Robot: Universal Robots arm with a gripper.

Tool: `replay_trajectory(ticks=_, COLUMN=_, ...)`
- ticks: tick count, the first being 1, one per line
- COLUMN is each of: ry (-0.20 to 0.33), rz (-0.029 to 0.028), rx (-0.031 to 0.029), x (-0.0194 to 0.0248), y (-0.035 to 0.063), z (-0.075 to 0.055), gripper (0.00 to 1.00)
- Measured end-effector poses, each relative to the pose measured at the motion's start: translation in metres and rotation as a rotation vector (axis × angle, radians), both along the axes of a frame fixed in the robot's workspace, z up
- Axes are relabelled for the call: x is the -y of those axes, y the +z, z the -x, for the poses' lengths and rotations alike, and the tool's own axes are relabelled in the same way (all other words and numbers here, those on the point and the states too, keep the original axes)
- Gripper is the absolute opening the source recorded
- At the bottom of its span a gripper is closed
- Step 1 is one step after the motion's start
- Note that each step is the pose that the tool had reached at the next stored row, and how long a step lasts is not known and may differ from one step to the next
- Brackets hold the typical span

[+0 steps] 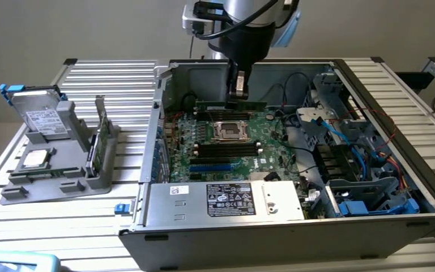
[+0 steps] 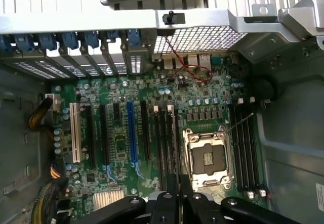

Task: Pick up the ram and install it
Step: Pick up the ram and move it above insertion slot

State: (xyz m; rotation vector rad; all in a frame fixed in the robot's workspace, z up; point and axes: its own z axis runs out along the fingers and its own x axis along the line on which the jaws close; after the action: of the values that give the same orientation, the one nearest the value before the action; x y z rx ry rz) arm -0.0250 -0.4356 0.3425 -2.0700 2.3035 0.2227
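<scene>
My gripper (image 1: 239, 100) hangs inside the open computer case, shut on the ram (image 1: 213, 105). The ram is a long narrow green stick, held level by its middle just above the motherboard (image 1: 202, 139). It hovers on the far side of the CPU socket (image 1: 231, 131), in line with the black memory slots there. More black slots (image 1: 227, 150) lie on the near side of the socket. In the wrist view the black fingers (image 2: 164, 206) close on a thin dark edge, with the socket (image 2: 207, 158) and long black slots (image 2: 163, 138) below.
A grey holder (image 1: 74, 181) on the exterior view's left carries a hard drive (image 1: 40, 116), a CPU (image 1: 36, 158) and an upright card (image 1: 100, 133). The power supply (image 1: 225, 198) fills the case's near side. Blue cables (image 1: 353, 150) and drive cages crowd the right.
</scene>
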Motion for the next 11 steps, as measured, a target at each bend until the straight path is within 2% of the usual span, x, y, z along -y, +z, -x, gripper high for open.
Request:
replay_trajectory(ticks=3, ry=-0.003, rz=-0.0002, rx=0.0000, x=-0.0039, y=-0.0056, z=0.0009, gripper=0.14)
replay_trajectory(ticks=5, ry=-0.003, rz=0.0008, rx=-0.0043, x=-0.0040, y=-0.0061, z=0.0009, gripper=0.14)
replay_trajectory(ticks=11, ry=-0.003, rz=0.0009, rx=-0.0043, x=-0.0040, y=-0.0061, z=0.0009, gripper=0.14)
